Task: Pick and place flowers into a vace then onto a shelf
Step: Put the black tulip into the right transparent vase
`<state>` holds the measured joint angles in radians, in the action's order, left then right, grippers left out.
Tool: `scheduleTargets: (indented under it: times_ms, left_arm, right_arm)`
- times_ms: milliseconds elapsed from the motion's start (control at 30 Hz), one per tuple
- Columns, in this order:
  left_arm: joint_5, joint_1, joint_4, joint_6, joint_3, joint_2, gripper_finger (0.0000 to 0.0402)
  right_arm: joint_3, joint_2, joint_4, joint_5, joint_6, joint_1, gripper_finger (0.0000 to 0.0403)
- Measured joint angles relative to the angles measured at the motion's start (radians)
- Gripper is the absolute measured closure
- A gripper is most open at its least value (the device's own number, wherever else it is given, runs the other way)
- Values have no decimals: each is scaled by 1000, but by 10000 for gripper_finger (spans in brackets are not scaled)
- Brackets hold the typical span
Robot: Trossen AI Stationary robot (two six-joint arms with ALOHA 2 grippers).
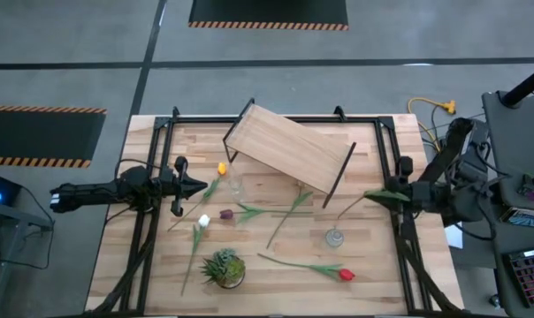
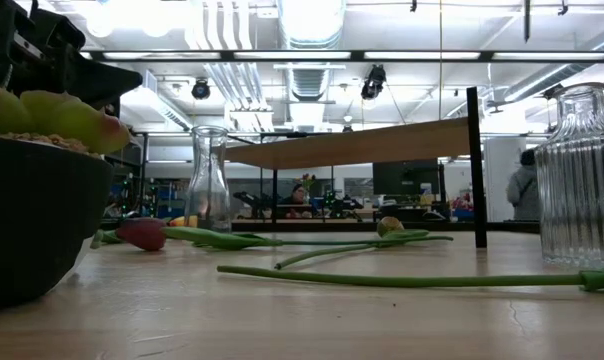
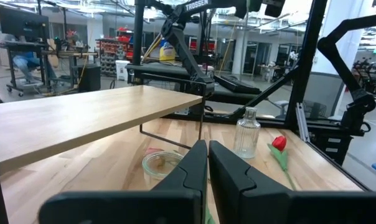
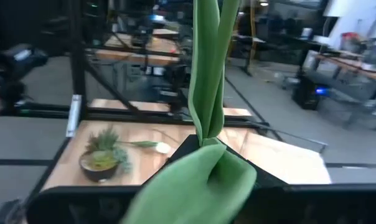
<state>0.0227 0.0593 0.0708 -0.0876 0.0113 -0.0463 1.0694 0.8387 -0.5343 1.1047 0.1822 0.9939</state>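
My right gripper [image 1: 373,194] is at the table's right side, shut on a green-leaved flower [image 4: 208,74]. The flower's head is not seen. Its thin stem [image 1: 348,212] slants toward a small glass vase [image 1: 335,237]. My left gripper [image 1: 201,185] is shut and empty above the table, beside a second glass vase [image 1: 236,184] and a yellow tulip [image 1: 221,168] that lies on the table. White [image 1: 203,221], maroon [image 1: 227,214] and red [image 1: 345,275] tulips lie flat on the table. The wooden shelf [image 1: 289,150] stands at the far middle. My right gripper pinches the flower's leafy part [image 4: 206,134] between its two fingers, coming level from the table's right side. The flower is lifted clear of the table, and its bare stem [image 1: 342,217] slants toward the vase. The stem's end is not inside the vase.
A small potted green plant [image 1: 223,268] stands near the front edge. Another green stem [image 1: 289,216] lies in the middle of the table. The shelf's black legs [image 1: 339,177] stand close to the right-hand vase. A black frame [image 1: 386,150] borders the table.
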Motion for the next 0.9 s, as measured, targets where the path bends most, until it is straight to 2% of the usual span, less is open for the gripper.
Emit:
scheduleTargets:
  times_ms: [233,400,733,900]
  left_arm:
    - [0,0,0,0,0,0,402]
    - [0,0,0,0,0,0,402]
    - [0,0,0,0,0,0,402]
    - [0,0,0,0,0,0,402]
  right_arm:
    - [-3,40,4,3,46,1,390]
    - [-4,63,52,50,40,1,390]
    - [-10,72,45,14,179,1,390]
    - [-34,100,43,9,189,1,390]
